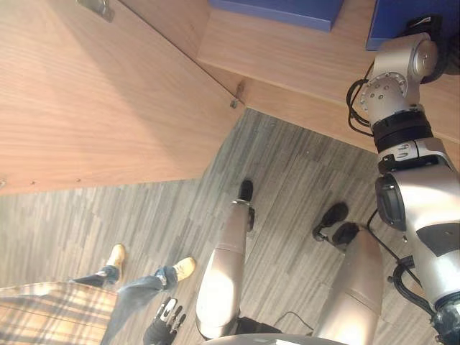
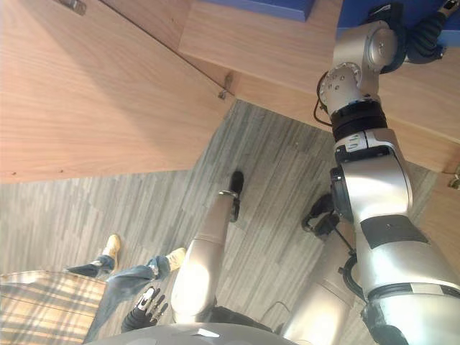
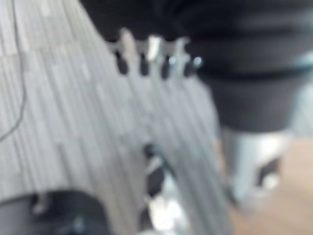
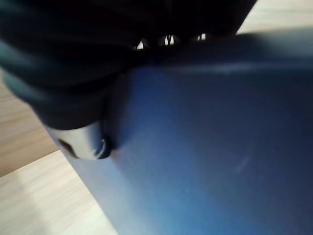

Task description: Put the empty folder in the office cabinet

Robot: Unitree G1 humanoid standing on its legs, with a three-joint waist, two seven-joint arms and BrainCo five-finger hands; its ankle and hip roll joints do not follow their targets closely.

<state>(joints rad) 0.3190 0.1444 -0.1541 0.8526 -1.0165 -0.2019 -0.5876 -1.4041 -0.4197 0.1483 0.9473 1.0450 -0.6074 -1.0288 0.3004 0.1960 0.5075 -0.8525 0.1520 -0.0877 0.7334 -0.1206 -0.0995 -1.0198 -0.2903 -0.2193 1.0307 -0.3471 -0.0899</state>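
A blue folder (image 1: 397, 23) stands on the wooden cabinet shelf (image 1: 287, 61) at the far right. My right hand (image 1: 433, 44) is raised to it. In the right wrist view the folder (image 4: 205, 147) lies right against the hand, with the thumb (image 4: 84, 145) pressed on its face and the fingers hooked over its upper edge. A second blue folder (image 1: 280, 10) lies further left on the same shelf. My left hand (image 1: 168, 317) hangs low by my side with relaxed fingers and holds nothing.
The cabinet's wooden door (image 1: 93, 100) stands wide open on the left. A person in jeans and tan shoes (image 1: 144, 282) stands close on the grey plank floor (image 1: 302, 172) at the lower left.
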